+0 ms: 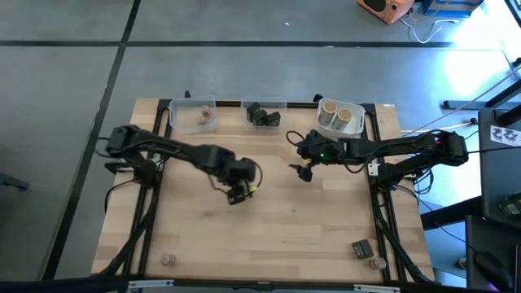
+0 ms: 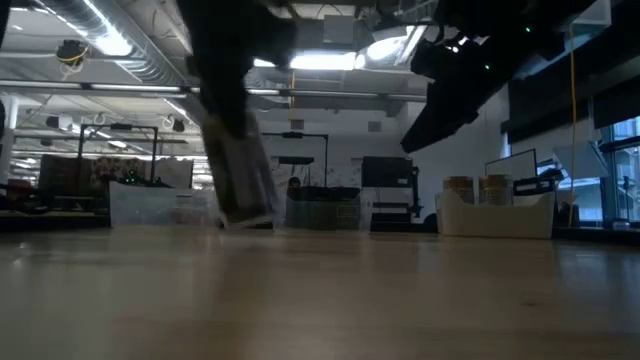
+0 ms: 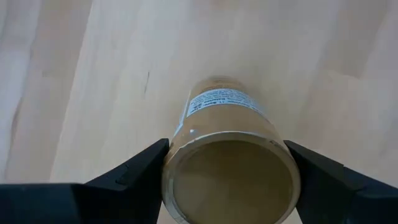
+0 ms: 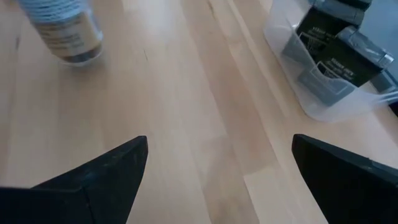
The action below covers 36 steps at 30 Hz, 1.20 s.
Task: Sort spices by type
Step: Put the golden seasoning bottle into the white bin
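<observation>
Looking down from the high view, I have the left pincer (image 1: 238, 193) near the middle of the pale wooden table (image 1: 269, 236), clamped on a tan cylindrical spice jar with a printed label (image 1: 242, 189), while the right pincer (image 1: 303, 168) waits with fingers spread wide, empty, just in front of the white tub (image 1: 339, 122) that already carries two tan cylinders. Along the far edge the clear tub on the left (image 1: 194, 115) holds a small brownish-pink round jar, and the clear middle tub (image 1: 264, 115) holds dark grey boxy blocks. Left over at the near edge I count a small round jar (image 1: 168, 260) by the left corner, plus a dark grey block (image 1: 361, 247) and another round jar (image 1: 377, 263) by the right corner. From the low view, the held jar (image 2: 240, 175) hangs tilted and clear of the table, with the white tub (image 2: 497, 215) far off to the right. On the left wrist view, both fingers press the sides of the tan jar (image 3: 229, 168). On the right wrist view, the fingers stand apart with only bare table between them, the middle tub of grey blocks (image 4: 329, 68) to one side. I judge the sort well along: this jar wants the white tub, then three stragglers remain.
</observation>
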Tool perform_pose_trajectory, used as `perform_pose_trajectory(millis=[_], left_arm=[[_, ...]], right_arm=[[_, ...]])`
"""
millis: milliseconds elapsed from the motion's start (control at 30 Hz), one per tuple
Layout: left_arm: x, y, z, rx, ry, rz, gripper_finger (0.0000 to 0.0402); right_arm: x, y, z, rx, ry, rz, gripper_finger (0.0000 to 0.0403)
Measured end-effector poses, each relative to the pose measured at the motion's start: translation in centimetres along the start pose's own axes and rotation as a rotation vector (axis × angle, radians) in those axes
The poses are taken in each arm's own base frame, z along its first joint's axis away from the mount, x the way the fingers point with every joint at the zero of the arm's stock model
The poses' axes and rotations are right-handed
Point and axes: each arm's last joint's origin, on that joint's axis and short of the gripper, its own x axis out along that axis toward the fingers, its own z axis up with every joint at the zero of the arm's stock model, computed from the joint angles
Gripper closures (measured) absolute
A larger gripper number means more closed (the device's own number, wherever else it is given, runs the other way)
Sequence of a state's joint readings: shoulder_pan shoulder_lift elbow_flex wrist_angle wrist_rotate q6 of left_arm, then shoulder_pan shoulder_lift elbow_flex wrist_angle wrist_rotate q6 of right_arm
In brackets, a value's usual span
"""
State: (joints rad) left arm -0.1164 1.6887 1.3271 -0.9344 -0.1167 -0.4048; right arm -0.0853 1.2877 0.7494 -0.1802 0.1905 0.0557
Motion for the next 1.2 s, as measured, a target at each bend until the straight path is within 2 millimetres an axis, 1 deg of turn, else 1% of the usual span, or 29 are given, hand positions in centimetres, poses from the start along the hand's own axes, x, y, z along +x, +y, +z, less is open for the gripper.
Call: perform_pose_trajectory(millis=[133,300,433,667,800,900,967,1067,1133,1200], left_arm=[[1.7,0.3,2.0,0.015,0.039,-0.025,0.0138],[2.7,0.4,3.4,0.045,0.046,-0.029,0.0136],[2.7,0.3,3.6,0.054,0.034,-0.035,0.0124],[2.8,0.2,3.7,0.085,0.023,-0.043,0.0085],[2.0,0.2,3.7,0.107,0.042,-0.039,0.0073],[0.1,0.2,3.2,0.13,0.049,-0.03,0.0072],[-1.1,0.1,2.6,0.156,0.035,0.01,0.0072],[-2.5,-0.1,0.9,0.227,0.015,0.102,0.0071],[-2.9,-0.1,-0.3,0.239,-0.004,0.124,0.0071],[-2.8,0.0,-1.7,0.229,-0.02,0.131,0.0071]], right_arm=[[0.0,0.0,-0.2,-0.039,0.024,-0.007,0.0007],[0.0,0.0,0.0,-0.065,0.001,-0.009,0.0007],[0.0,0.0,0.0,-0.093,-0.003,-0.009,0.0007],[0.0,0.0,0.0,-0.11,-0.004,-0.008,0.0007],[0.0,0.0,0.1,-0.111,-0.011,-0.008,0.0007],[0.0,0.0,0.3,-0.105,-0.028,0.007,0.0007],[0.0,0.2,0.4,-0.099,-0.047,0.045,0.0007],[0.4,0.5,1.1,-0.079,-0.12,0.123,0.0007],[1.0,0.8,1.4,-0.073,-0.159,0.192,0.0007],[1.8,1.2,1.8,-0.072,-0.206,0.253,0.0007]])
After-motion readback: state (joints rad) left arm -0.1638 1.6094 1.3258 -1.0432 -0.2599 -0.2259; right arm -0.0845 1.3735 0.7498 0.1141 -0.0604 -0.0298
